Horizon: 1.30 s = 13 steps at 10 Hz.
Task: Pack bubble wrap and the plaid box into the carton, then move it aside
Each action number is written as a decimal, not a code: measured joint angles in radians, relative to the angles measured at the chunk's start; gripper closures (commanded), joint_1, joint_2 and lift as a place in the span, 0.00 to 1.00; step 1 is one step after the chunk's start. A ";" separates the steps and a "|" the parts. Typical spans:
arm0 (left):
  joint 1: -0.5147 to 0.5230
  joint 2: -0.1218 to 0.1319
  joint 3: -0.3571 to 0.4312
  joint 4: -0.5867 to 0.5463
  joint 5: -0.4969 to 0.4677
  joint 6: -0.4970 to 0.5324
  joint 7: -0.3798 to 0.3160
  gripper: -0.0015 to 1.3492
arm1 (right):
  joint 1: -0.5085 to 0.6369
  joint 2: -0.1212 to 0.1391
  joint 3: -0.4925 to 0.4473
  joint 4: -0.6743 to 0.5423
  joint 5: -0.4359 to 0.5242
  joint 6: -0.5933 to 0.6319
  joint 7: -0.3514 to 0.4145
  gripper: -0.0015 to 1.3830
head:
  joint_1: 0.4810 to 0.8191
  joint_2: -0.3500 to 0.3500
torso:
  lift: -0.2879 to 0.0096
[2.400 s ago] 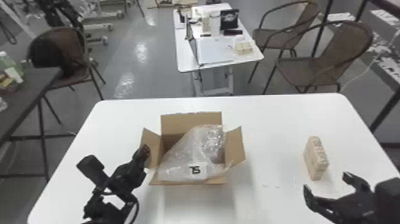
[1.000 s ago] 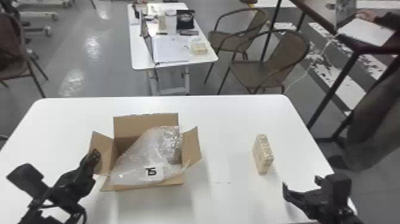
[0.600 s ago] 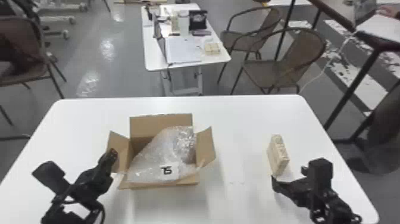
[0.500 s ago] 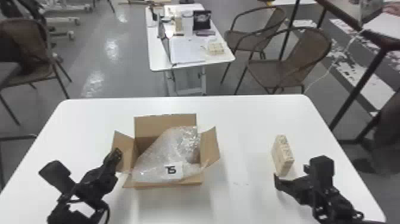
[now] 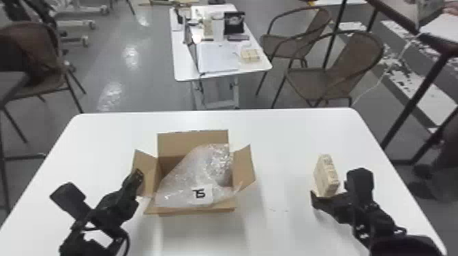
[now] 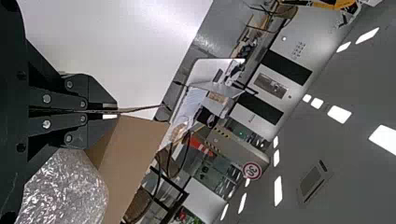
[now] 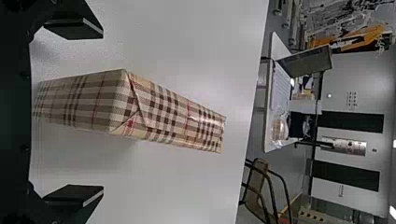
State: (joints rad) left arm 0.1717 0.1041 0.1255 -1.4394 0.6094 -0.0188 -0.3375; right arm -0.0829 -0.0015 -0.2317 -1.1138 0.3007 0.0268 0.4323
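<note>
The right gripper [image 5: 330, 201] is spread wide with its fingers on either side of the plaid box [image 5: 326, 175], gaps showing between them and its sides; it has hold of nothing. The left gripper [image 5: 137, 175] is closed, pinching the carton's left flap [image 5: 147, 170]. Largest is the white table [image 5: 289, 136], with a smaller white table [image 5: 185, 66] beyond it. On the near one sits the open carton [image 5: 192, 141], left of the middle, its far flap upright and side flaps splayed outward. The bubble wrap [image 5: 191, 172] bulges inside it, resting over the near rim. The plaid box stands on the table's right part, well apart from the carton. Smallest is a white label [image 5: 206, 194] with dark marks, on the front of the wrap.
</note>
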 measured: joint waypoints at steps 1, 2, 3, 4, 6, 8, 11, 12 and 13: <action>0.000 0.000 -0.001 0.002 0.001 -0.002 0.000 0.90 | -0.019 0.000 0.007 0.028 0.002 -0.005 0.000 0.16 | 0.63 0.54 | 0.88; -0.001 -0.001 -0.002 0.005 0.002 -0.003 0.000 0.90 | -0.031 0.000 0.012 0.045 0.002 -0.010 -0.001 0.36 | 0.63 0.55 | 0.88; -0.002 -0.001 -0.004 0.006 0.003 -0.004 0.000 0.90 | -0.038 0.000 0.013 0.053 -0.002 -0.011 -0.002 0.53 | 0.63 0.55 | 0.88; -0.002 -0.002 -0.004 0.007 0.003 -0.005 0.000 0.90 | -0.038 0.000 0.013 0.055 -0.010 -0.011 -0.003 0.62 | 0.63 0.55 | 0.88; 0.000 -0.003 -0.005 0.007 0.004 -0.006 -0.002 0.90 | -0.024 0.000 0.013 0.043 -0.028 -0.008 -0.008 0.67 | 0.63 0.55 | 0.88; 0.000 -0.003 -0.007 0.007 0.005 -0.006 -0.002 0.90 | 0.001 0.000 0.013 0.011 -0.048 -0.007 -0.018 0.68 | 0.63 0.54 | 0.88; 0.000 -0.003 -0.009 0.007 0.006 -0.006 -0.002 0.90 | 0.026 0.000 0.013 -0.016 -0.069 -0.007 -0.022 0.69 | 0.63 0.53 | 0.88; 0.000 -0.003 -0.010 0.008 0.006 -0.006 -0.002 0.90 | 0.043 0.000 0.021 -0.052 -0.085 -0.007 -0.022 0.69 | 0.63 0.53 | 0.88; 0.000 -0.003 -0.010 0.008 0.007 -0.006 -0.002 0.90 | 0.069 0.000 0.046 -0.123 -0.120 -0.006 -0.023 0.69 | 0.63 0.54 | 0.88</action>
State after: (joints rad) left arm 0.1718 0.1012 0.1150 -1.4313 0.6162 -0.0246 -0.3390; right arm -0.0136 -0.0015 -0.1858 -1.2367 0.1811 0.0210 0.4097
